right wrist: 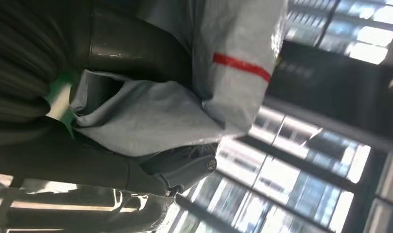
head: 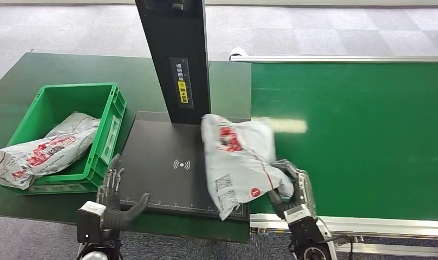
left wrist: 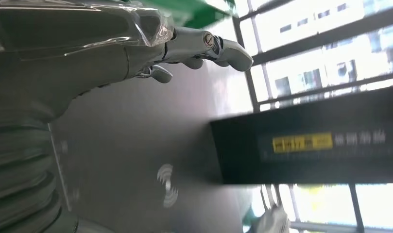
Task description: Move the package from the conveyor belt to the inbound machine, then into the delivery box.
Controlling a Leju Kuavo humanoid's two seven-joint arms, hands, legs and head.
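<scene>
In the head view, the right hand [head: 292, 187] sits at the lower centre-right of the frame, its dark fingers wrapped around the lower right corner of a crumpled grey plastic mailer package with red print [head: 237, 160]. The package stretches from that grasp up toward the centre of the frame, lying over the right part of the flat black inbound machine platform [head: 162, 168], with its right side overhanging the broad green conveyor belt [head: 363, 135] that fills the right half. Its upper end reaches the foot of the machine's tall black post [head: 176, 59], which carries a yellow label. In the right wrist view the grey package [right wrist: 184, 87] is pressed between the thick thumb and the fingers [right wrist: 184, 170].

The left hand [head: 116, 197] is at the lower left of the frame, at the platform's near left corner, fingers apart and holding nothing; the left wrist view shows its fingers [left wrist: 209, 46] extended, though that picture is blurred.

At the left of the frame, a green plastic delivery box [head: 105, 116] holds a second grey mailer bag with red print [head: 38, 151], which hangs over the box's left rim.
</scene>
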